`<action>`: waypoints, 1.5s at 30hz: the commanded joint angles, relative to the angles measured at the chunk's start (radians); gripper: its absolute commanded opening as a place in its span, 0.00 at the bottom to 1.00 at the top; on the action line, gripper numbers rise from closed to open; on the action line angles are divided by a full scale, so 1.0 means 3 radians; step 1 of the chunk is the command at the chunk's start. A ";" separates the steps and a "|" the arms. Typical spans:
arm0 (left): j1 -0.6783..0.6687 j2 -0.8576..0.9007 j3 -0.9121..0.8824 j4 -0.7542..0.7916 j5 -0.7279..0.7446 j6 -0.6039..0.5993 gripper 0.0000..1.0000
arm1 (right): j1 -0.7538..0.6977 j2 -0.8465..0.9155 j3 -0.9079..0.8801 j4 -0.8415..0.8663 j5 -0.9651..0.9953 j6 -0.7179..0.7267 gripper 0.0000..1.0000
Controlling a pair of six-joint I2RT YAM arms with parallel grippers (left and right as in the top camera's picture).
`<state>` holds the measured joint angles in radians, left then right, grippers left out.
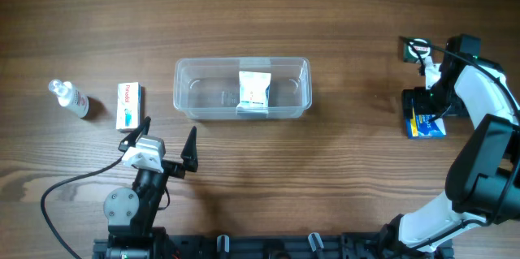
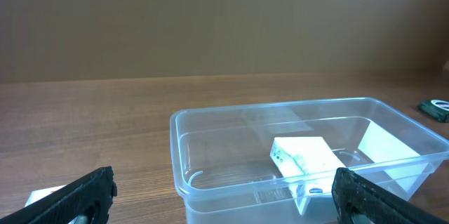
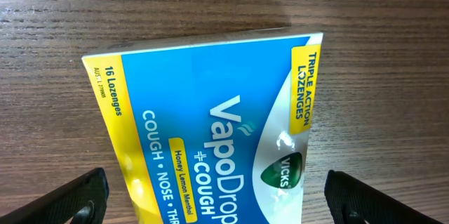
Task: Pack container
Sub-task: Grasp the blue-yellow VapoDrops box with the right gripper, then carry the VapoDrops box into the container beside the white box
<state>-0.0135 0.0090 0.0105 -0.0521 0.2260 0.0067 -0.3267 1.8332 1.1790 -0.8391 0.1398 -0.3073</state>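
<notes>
The clear plastic container sits mid-table with a small white box inside; both show in the left wrist view, container and white box. My left gripper is open and empty, in front of the container. My right gripper is open at the far right, straddling a blue and yellow VapoDrops lozenge pack lying flat on the table. In the right wrist view the lozenge pack lies between the open fingers.
A white and blue box and a small clear bottle lie left of the container. A small dark green item lies at the far right, also seen in the left wrist view. A cable runs along the front left.
</notes>
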 commanded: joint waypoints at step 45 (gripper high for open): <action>0.0018 -0.0020 -0.0017 -0.0010 -0.0022 0.0052 1.00 | 0.1555 0.0104 0.2426 -0.1250 -0.2299 0.1366 0.54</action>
<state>-0.0135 0.0090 0.0105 -0.0521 0.2260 0.0067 0.0139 1.8683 1.8271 -1.2415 -0.4541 -0.0471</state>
